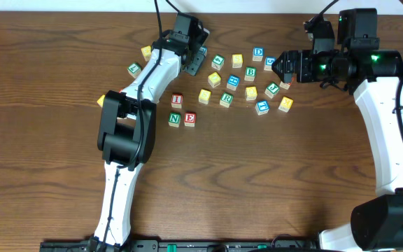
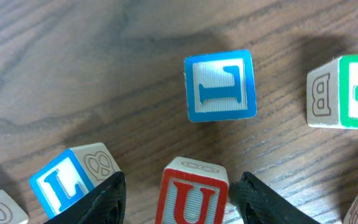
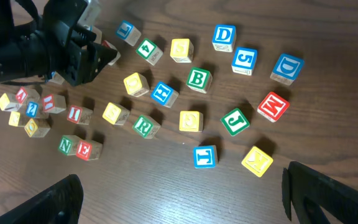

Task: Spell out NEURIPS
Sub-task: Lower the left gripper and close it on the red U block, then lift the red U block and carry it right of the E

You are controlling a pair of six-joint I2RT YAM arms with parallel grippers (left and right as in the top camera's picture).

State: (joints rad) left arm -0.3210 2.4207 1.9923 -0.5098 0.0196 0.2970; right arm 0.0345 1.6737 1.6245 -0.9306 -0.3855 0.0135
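My left gripper (image 2: 179, 199) is open, one finger on each side of a red U cube (image 2: 194, 193) that stands on the table. Small gaps show on both sides. In the overhead view this gripper (image 1: 200, 59) sits at the cube cluster's back left. A green N cube (image 1: 175, 119) and a red E cube (image 1: 189, 120) stand side by side in front. A red I cube (image 1: 177, 100) is just behind them and a green R cube (image 1: 226, 99) to their right. My right gripper (image 3: 179, 205) is open and empty, above the cluster's right end (image 1: 283, 68). I cannot pick out a P cube.
A blue L cube (image 2: 61, 183) lies by my left finger, with a blue cube (image 2: 221, 86) and a green 4 cube (image 2: 353, 92) beyond. Loose cubes include green B (image 1: 250, 73), blue D (image 1: 258, 52), green J (image 1: 272, 89) and several yellow ones (image 1: 205, 94).
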